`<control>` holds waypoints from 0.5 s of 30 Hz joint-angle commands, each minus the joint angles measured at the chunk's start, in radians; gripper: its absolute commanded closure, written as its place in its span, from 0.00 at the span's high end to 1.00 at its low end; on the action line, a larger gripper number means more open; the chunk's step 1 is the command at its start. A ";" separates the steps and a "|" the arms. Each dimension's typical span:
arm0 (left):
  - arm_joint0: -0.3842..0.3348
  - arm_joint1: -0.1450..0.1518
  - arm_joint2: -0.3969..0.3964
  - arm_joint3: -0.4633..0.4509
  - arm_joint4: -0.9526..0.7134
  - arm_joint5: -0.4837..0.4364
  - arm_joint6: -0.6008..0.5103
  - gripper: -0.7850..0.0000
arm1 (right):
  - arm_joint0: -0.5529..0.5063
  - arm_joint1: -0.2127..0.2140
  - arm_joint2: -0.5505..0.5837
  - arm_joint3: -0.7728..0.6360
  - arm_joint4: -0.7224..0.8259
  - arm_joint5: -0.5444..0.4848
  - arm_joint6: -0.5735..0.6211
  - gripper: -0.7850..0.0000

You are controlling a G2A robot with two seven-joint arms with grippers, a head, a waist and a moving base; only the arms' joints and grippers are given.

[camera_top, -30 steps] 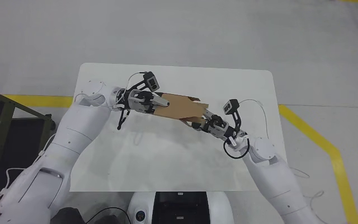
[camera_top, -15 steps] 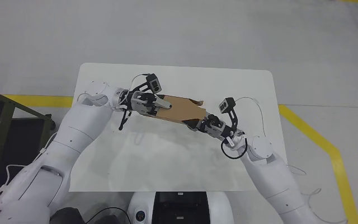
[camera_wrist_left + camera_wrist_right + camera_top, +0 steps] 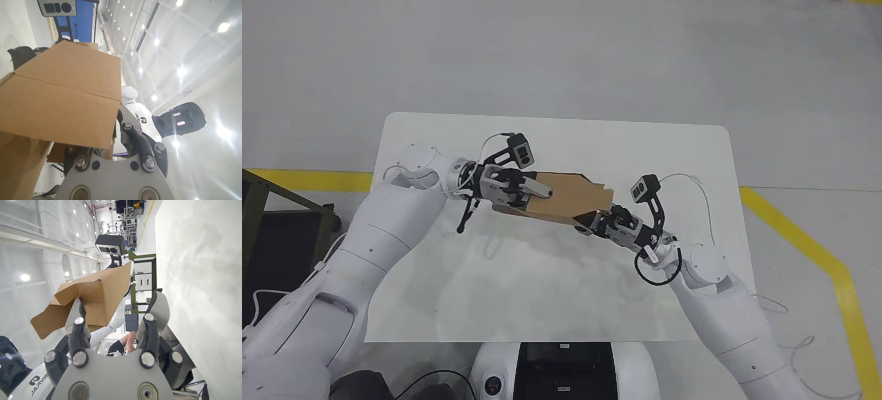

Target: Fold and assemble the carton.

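A flat brown carton (image 3: 564, 197) hangs above the middle of the white table, held between both arms. My left gripper (image 3: 525, 187) is shut on the carton's left end, one silver finger lying across its upper face. In the left wrist view the creased panel (image 3: 62, 94) sits close against the gripper. My right gripper (image 3: 595, 221) is at the carton's right end with its fingers spread open. One of its fingers (image 3: 76, 308) presses against a bent flap of the carton (image 3: 94, 294); the other finger (image 3: 158, 306) stands free over the table.
The white table (image 3: 542, 290) has bare surface in front of and behind the carton. A dark green cart (image 3: 267, 230) stands off the table's left edge. Yellow floor lines run past both sides.
The right gripper has slid left along the carton's right end. The left gripper shifted slightly right, and the carton now lies more level between them.
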 commanded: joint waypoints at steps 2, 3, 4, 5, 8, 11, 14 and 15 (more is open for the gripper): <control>-0.004 0.000 0.005 0.005 0.005 -0.008 0.000 0.00 | 0.000 -0.001 0.001 -0.004 -0.005 -0.003 -0.007 0.78; -0.004 -0.001 0.007 0.007 0.005 -0.009 0.000 0.00 | 0.000 -0.001 0.003 -0.005 -0.006 -0.006 -0.011 0.78; -0.005 -0.001 0.008 0.010 0.007 -0.011 0.000 0.00 | -0.001 -0.001 0.006 -0.007 -0.007 -0.009 -0.016 0.78; -0.006 -0.001 0.009 0.014 0.008 -0.012 0.000 0.00 | -0.004 0.000 0.010 -0.008 -0.006 -0.014 -0.021 0.78; -0.008 -0.002 0.010 0.027 0.008 -0.019 0.000 0.00 | -0.010 0.000 0.018 -0.016 -0.008 -0.015 -0.028 0.76; -0.012 -0.005 0.005 0.047 -0.004 -0.024 0.000 0.00 | -0.013 0.001 0.021 -0.021 -0.014 -0.013 -0.028 0.78; -0.016 -0.010 0.000 0.060 -0.012 -0.027 0.000 0.00 | -0.017 0.001 0.025 -0.024 -0.012 -0.013 -0.032 0.80; -0.018 -0.011 -0.001 0.063 -0.011 -0.029 0.000 0.00 | -0.019 0.001 0.027 -0.025 -0.010 -0.016 -0.034 0.81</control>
